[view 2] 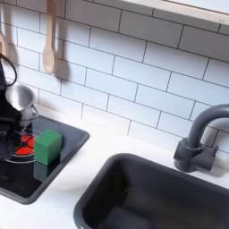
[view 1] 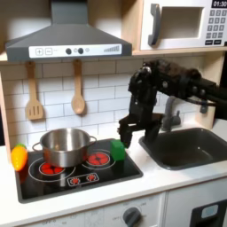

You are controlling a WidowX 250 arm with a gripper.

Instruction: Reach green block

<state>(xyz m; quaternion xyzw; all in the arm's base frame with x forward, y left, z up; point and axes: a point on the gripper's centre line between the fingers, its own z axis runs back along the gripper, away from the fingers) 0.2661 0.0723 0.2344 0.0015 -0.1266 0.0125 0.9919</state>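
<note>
- Gripper (view 1: 129, 133) hangs at the end of the black arm (view 1: 177, 82), which comes in from the first exterior view's right and bends down over the counter; its two dark fingers point downward with a wide gap between them, so it looks parted and empty, though the picture is too soft to be sure.
- White brick wall (view 2: 134, 63) backs the toy kitchen in both exterior views, with a grey range hood (view 1: 67, 35) and a microwave (view 1: 182, 24) mounted high in the first exterior view.
- Dark sink (view 1: 191, 146) is sunk into the white counter at the first exterior view's right, with a grey faucet (view 2: 199, 136) curving over its back edge in the second exterior view.
- Black stovetop (view 1: 111, 173) lies at the first exterior view's left, with red burner rings and red knobs along its front.
- Steel pot (view 1: 64, 146) stands on the stovetop's left burner in the first exterior view, its handle reaching toward the right.
- Two wooden utensils hang on the wall under the hood: a slotted spatula (view 1: 34, 93) and a spoon (view 1: 78, 89).
- Green block (view 1: 117, 150) sits on the stovetop's right side, to the right of the pot and apart from it, just below and slightly left of the gripper tips in the first exterior view; I cannot tell whether they touch.
- Yellow-orange toy (view 1: 19, 157) lies at the stovetop's left edge, well apart from the green block.
</note>
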